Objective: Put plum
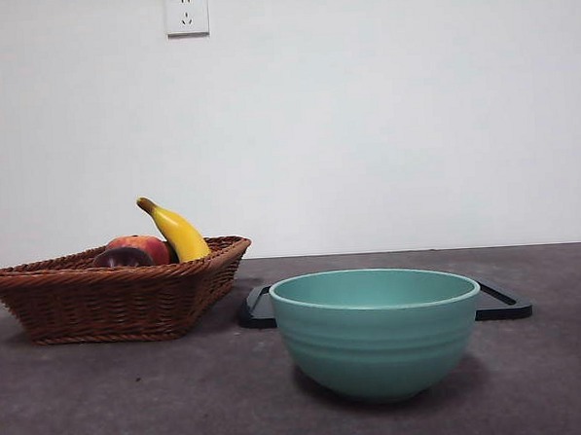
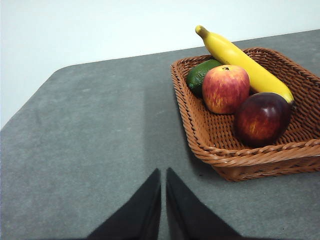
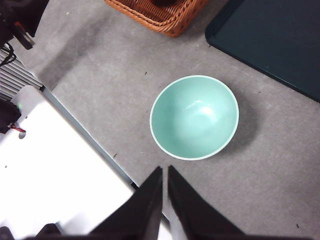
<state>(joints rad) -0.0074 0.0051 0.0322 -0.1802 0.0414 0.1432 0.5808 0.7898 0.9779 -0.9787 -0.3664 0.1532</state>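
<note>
The plum is dark maroon and glossy; it lies in the wicker basket beside a red-orange apple, a banana and a green fruit. In the front view the plum peeks over the basket rim at the left. My left gripper is shut and empty, over bare table short of the basket. My right gripper is shut and empty, high above the table edge near the teal bowl. Neither arm shows in the front view.
The empty teal bowl stands front and centre. A dark flat tray lies behind it, also in the right wrist view. The table's front edge and a white surface lie below the right gripper.
</note>
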